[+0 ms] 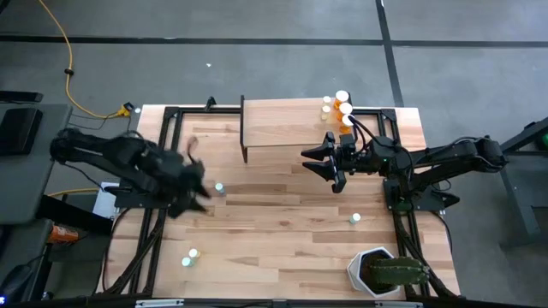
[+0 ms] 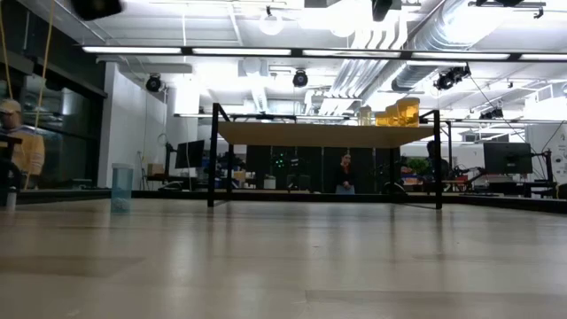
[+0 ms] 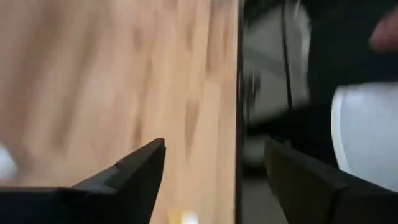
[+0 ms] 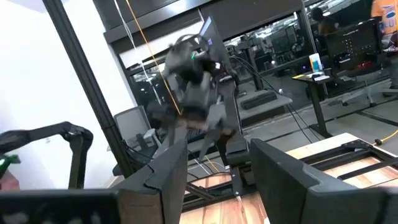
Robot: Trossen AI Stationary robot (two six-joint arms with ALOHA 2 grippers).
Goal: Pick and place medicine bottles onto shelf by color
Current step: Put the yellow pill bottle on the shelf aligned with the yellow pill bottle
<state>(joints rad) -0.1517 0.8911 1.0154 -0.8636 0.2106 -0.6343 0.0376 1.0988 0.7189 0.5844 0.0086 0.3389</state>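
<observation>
Altogether three orange bottles (image 1: 342,106) on the shelf (image 1: 287,128), four pale ones (image 1: 220,188) below; both claws apart.

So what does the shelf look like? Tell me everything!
The shelf is a flat, light wooden board on thin black metal legs, standing at the far side of the table. From the low camera it looks like a small raised bench with open space underneath. Orange bottles with white caps sit bunched at one end; the rest of the board is bare. The right tool hangs open just in front of it, not touching.
</observation>
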